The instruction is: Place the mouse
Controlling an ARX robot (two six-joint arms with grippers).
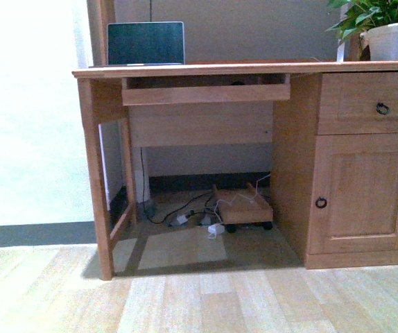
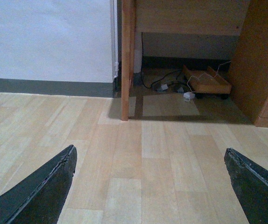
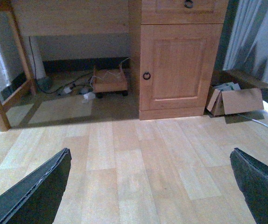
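Observation:
I cannot make out the mouse for certain. A small dark shape (image 1: pixel 237 82) lies on the pulled-out keyboard tray (image 1: pixel 206 93) under the desk top, too small to identify. A laptop (image 1: pixel 145 43) stands open on the wooden desk (image 1: pixel 185 70). Neither arm shows in the front view. My left gripper (image 2: pixel 150 151) is open and empty, low over the wood floor, facing the desk's left leg (image 2: pixel 126 60). My right gripper (image 3: pixel 150 151) is open and empty over the floor, facing the cupboard door (image 3: pixel 178 65).
A potted plant (image 1: pixel 386 31) stands on the desk's right end above a drawer (image 1: pixel 369 104). Cables and a small wheeled wooden stand (image 1: pixel 244 208) lie under the desk. An open cardboard box (image 3: pixel 234 98) sits on the floor beside grey curtains.

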